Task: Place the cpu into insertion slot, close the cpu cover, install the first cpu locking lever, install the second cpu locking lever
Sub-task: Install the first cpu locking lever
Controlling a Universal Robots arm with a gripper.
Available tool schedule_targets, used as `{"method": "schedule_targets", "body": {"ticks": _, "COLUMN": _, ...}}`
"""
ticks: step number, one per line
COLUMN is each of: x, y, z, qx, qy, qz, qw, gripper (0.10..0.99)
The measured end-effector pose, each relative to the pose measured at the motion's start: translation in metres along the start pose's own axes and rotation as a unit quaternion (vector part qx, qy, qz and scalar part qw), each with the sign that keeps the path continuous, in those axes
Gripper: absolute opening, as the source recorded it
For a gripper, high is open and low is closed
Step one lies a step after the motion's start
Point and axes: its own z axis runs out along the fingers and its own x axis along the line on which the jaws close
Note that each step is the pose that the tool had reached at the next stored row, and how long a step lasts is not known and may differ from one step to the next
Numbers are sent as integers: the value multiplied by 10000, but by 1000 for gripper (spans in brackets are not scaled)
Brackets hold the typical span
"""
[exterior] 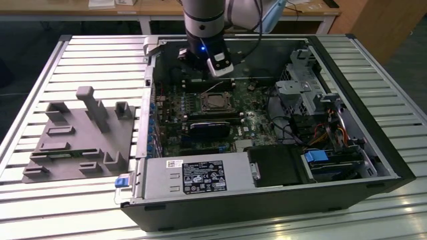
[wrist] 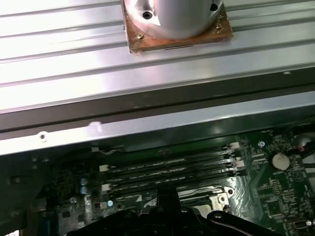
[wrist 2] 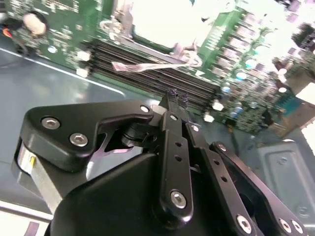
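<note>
The insertion slot (exterior: 215,101) sits in the green board of the open computer case, a silvery rim around a dark centre. The cpu cover (exterior: 215,95) looks to lie flat on it; I cannot tell the cpu apart inside. My gripper (exterior: 200,76) hangs just behind the slot, over the dark memory slots (wrist: 167,169). In the second wrist view its fingers (wrist 2: 170,118) stand pressed together with nothing seen between them, tips (wrist 2: 172,94) pointing at the memory slots. A thin silvery rod (wrist 2: 147,66) lies along the slot's washed-out bright square (wrist 2: 157,22).
A grey power-supply box (exterior: 193,175) fills the case's front. A black rounded block (exterior: 208,127) lies in front of the slot. Drive cages and cables (exterior: 313,100) crowd the exterior view's right. A grey parts fixture (exterior: 80,135) stands on the slatted table at the left.
</note>
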Motion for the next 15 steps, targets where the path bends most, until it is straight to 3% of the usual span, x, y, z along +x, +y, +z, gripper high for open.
{"method": "schedule_targets", "body": {"ticks": 3, "x": -93, "y": 17, "z": 6, "qx": 1, "qy": 7, "qz": 1, "qw": 10000, "gripper": 102}}
{"method": "schedule_targets", "body": {"ticks": 9, "x": -107, "y": 20, "z": 7, "qx": 1, "qy": 6, "qz": 2, "qw": 10000, "gripper": 102}}
{"method": "schedule_targets", "body": {"ticks": 12, "x": -104, "y": 17, "z": 17, "qx": -7, "qy": -43, "qz": -12, "qw": 10000, "gripper": 102}}
{"method": "schedule_targets", "body": {"ticks": 15, "x": -101, "y": 11, "z": 32, "qx": -29, "qy": -152, "qz": -42, "qw": 9999, "gripper": 102}}
